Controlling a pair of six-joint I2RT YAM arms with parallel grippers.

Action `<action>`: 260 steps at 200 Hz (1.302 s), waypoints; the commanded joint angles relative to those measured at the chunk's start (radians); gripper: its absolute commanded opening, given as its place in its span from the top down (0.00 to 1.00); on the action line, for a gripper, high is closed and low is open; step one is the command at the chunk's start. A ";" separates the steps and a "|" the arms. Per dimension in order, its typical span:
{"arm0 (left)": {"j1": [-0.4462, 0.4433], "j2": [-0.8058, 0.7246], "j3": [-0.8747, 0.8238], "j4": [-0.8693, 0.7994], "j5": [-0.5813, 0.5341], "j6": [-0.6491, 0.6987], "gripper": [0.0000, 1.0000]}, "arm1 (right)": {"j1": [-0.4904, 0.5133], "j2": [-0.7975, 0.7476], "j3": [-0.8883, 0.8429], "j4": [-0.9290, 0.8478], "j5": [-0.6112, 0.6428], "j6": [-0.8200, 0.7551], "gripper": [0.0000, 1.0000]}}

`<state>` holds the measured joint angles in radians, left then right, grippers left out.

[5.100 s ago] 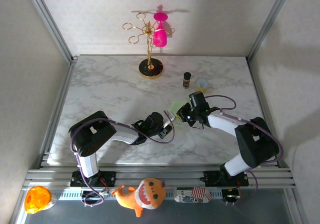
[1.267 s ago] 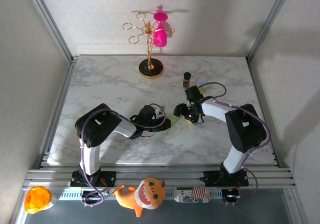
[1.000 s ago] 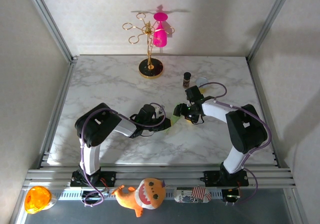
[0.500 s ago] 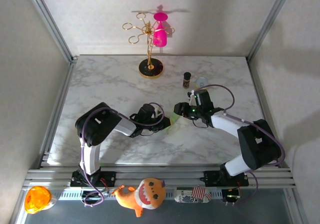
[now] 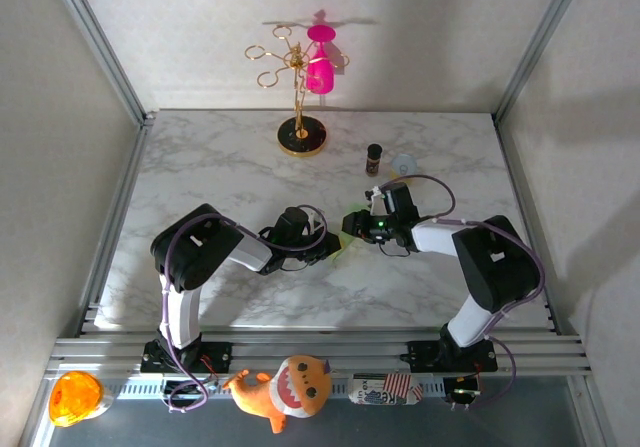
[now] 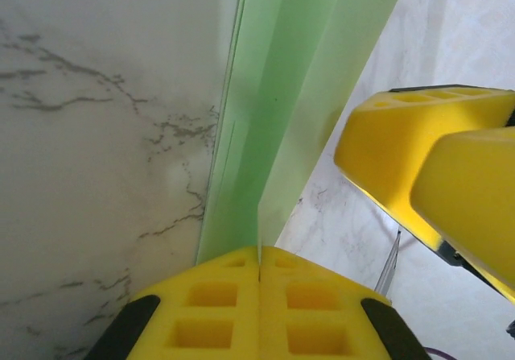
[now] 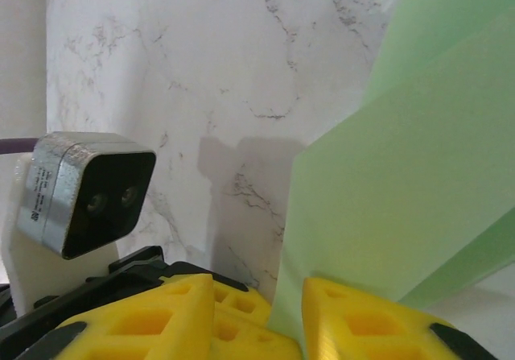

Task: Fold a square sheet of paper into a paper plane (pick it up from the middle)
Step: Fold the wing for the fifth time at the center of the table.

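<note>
Right jaws have edged left to the paper plane (image 6: 273, 94) over marble table (image 5: 200, 167)

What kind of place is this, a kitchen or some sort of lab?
Probably a robotics test cell, not a kitchen: a marble-look table boxed in by aluminium framing, with random props like a gold cup rack and plush toy.

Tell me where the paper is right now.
In the top view the paper is in the middle of the table, pinched in the shut left end effector, with the right end effector close beside it.
</note>
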<state>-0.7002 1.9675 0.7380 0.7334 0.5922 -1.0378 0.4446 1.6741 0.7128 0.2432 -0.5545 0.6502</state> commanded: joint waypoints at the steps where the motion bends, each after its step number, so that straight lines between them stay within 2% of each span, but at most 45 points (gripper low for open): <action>1: 0.004 0.054 -0.026 -0.094 -0.015 -0.004 0.99 | -0.001 0.019 0.035 0.003 -0.023 -0.018 0.65; 131: 0.004 0.058 -0.027 -0.107 -0.015 0.006 0.93 | 0.000 0.085 0.054 -0.030 0.018 -0.010 0.65; 260: 0.004 0.053 -0.035 -0.116 -0.023 0.007 0.93 | -0.001 0.122 0.080 -0.082 0.052 0.000 0.65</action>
<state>-0.6975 1.9709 0.7376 0.7395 0.6037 -1.0409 0.4450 1.7718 0.7723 0.2081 -0.5430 0.6468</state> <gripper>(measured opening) 0.067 0.351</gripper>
